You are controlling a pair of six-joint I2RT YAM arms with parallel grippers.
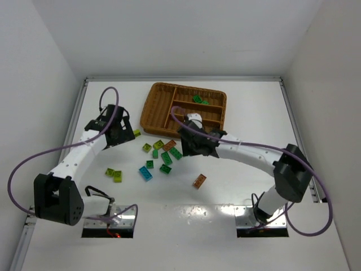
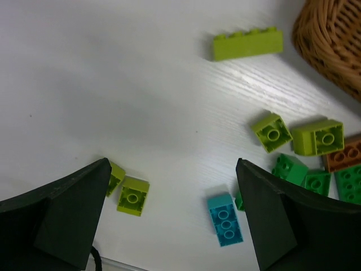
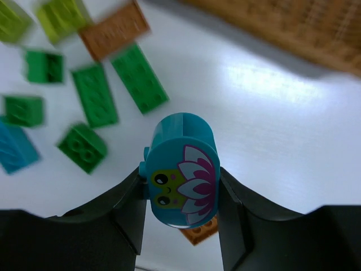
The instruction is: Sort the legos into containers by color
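Just off the near edge of the wicker tray (image 1: 151, 113), the right gripper (image 3: 180, 183) is clamped on a teal rounded piece (image 3: 181, 141) printed with a frog face and a pink-white flower. The loose legos (image 1: 167, 158) lie just beside it, scattered on the white table (image 1: 242, 175) on the tray's near side. Left of the tray's near corner, the left gripper (image 2: 172, 169) hangs spread wide, nothing between its fingers. A lime brick (image 2: 133, 195) and a teal brick (image 2: 225, 221) lie below it. One of the tray's slots holds a few dark green bricks (image 1: 198, 100). An orange-brown brick (image 1: 199, 180) lies alone, away from the tray.
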